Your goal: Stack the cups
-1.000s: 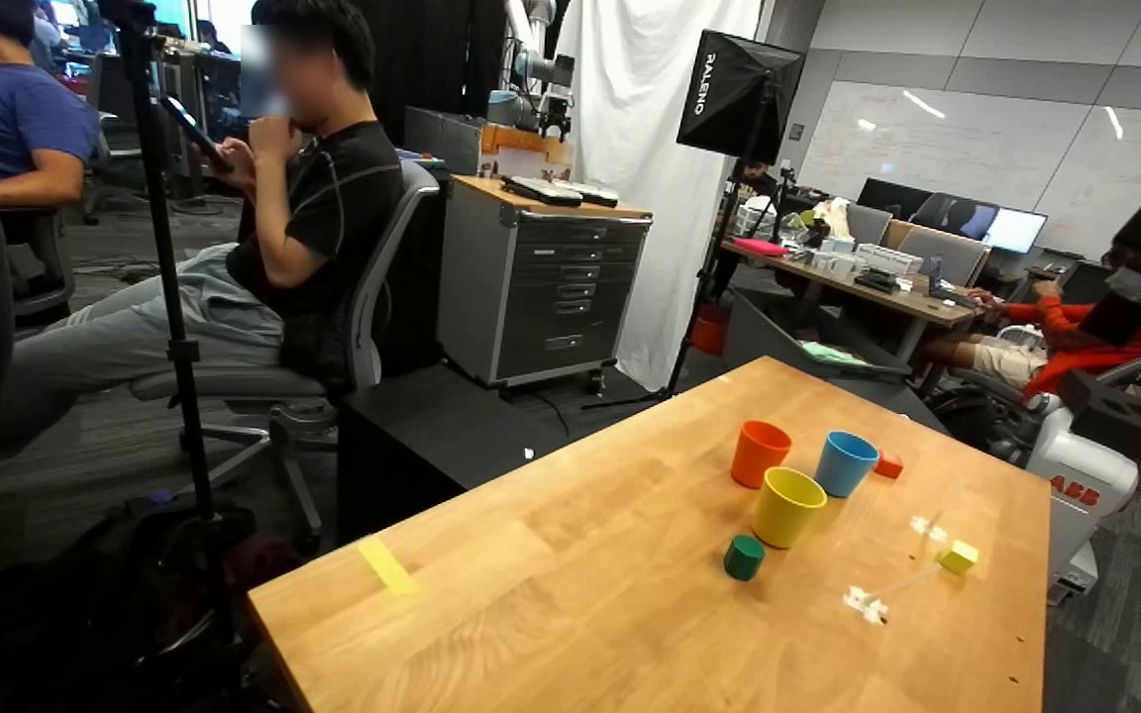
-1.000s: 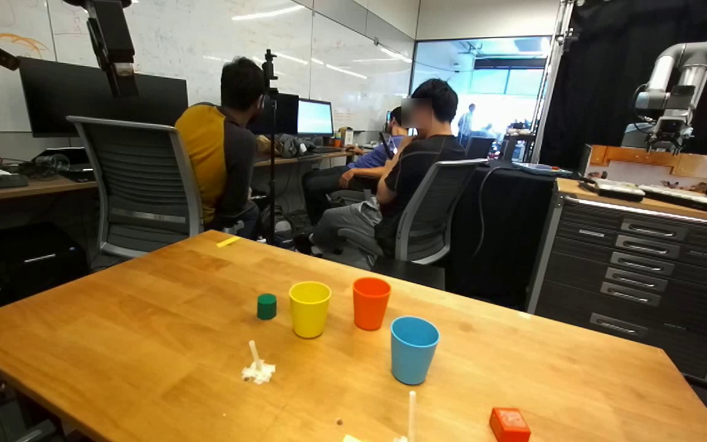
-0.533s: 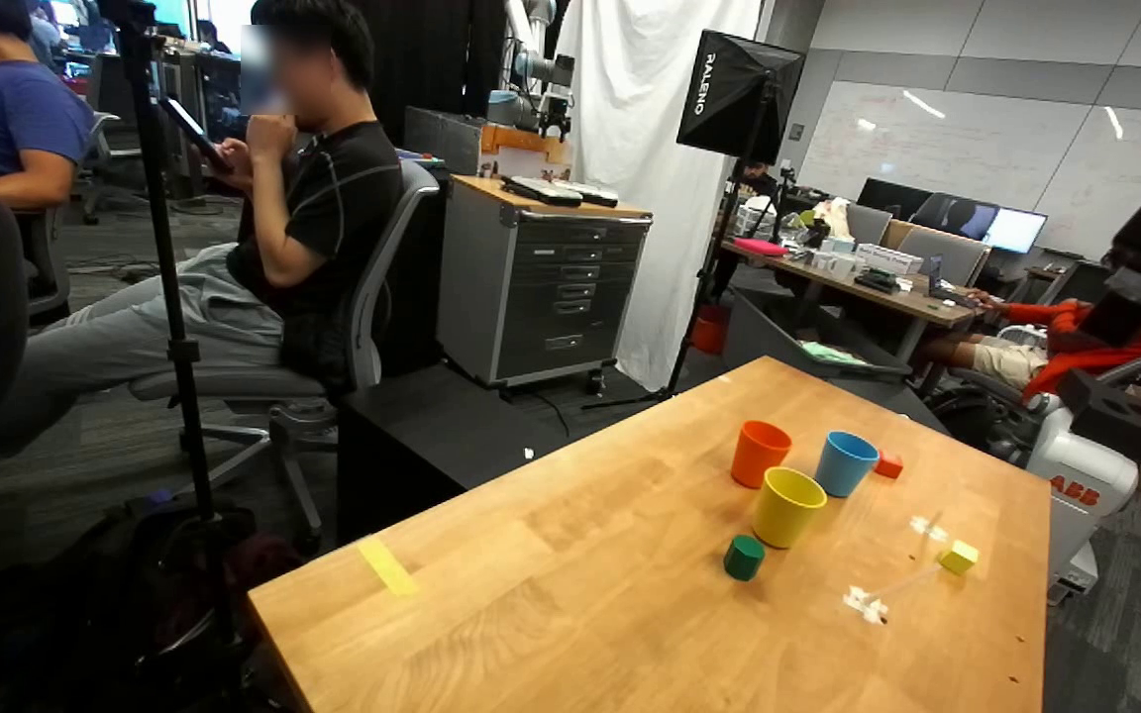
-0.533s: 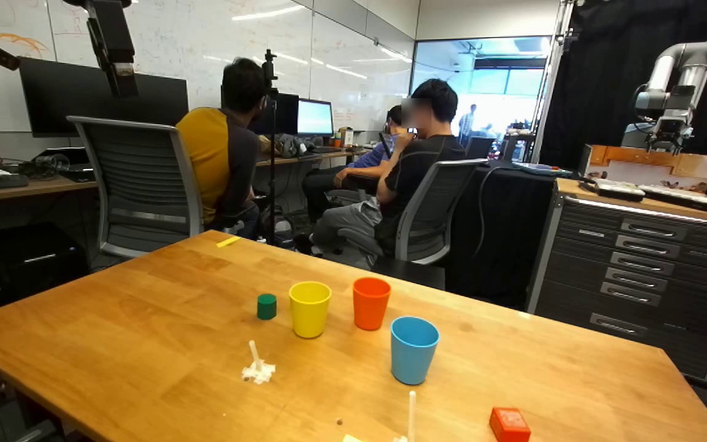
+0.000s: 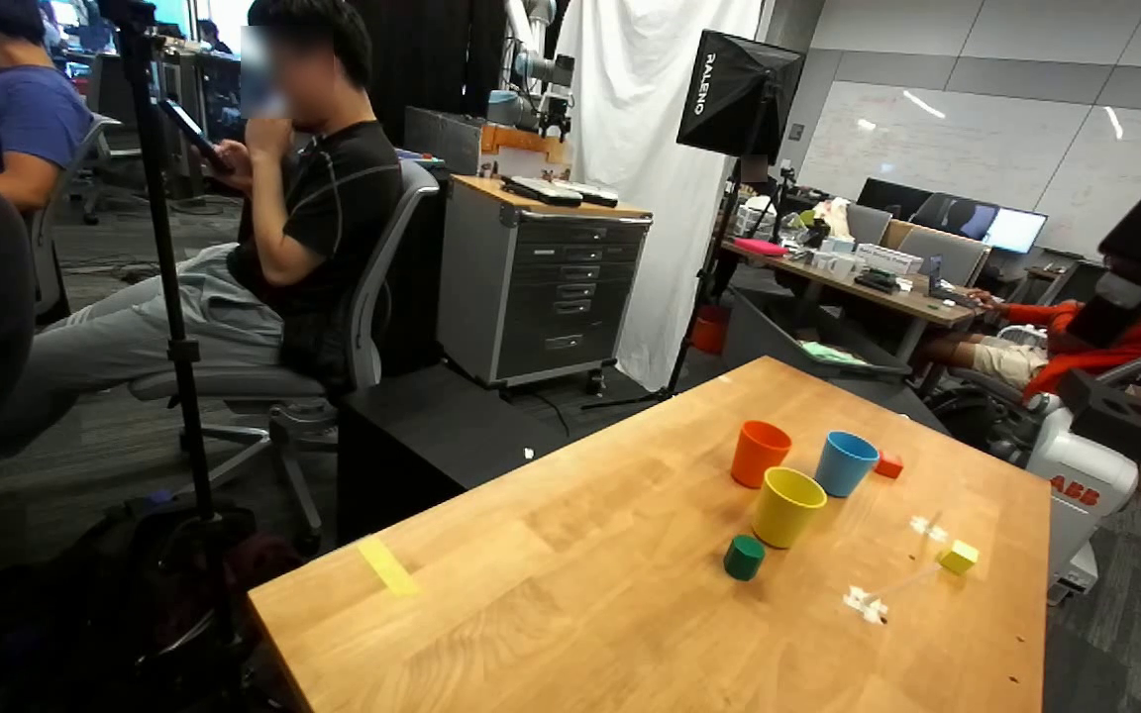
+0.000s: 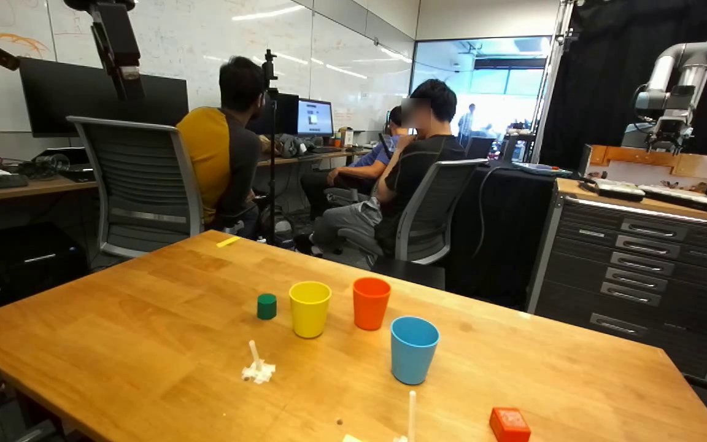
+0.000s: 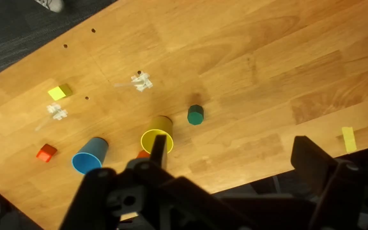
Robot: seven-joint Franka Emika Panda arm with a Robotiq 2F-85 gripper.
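Note:
Three tapered cups stand upright and apart on the table. They are orange-red [image 5: 761, 456] [image 6: 371, 305], yellow [image 5: 788, 510] [image 6: 310, 312] and blue [image 5: 846, 465] [image 6: 413, 353]. In the wrist view the yellow cup [image 7: 164, 124] is partly behind one finger. The blue cup [image 7: 95, 150] lies left of it, and the orange-red cup [image 7: 143, 154] is mostly hidden by the gripper. My gripper [image 7: 230, 143] is wide open with nothing between its fingers, high above the table. Part of it shows at the right edge of one exterior view and the upper edge of the other.
A dark green block [image 6: 267, 306] stands beside the yellow cup. A red block [image 6: 509, 423] lies near the blue cup, and a yellow block [image 5: 958, 557] lies farther off. Two thin sticks are taped upright to the table with white tape [image 6: 258, 372] [image 7: 142, 81].
My gripper has shifted slightly, a little leftward in an exterior view and a little rightward in an exterior view. The cups and blocks have not moved.

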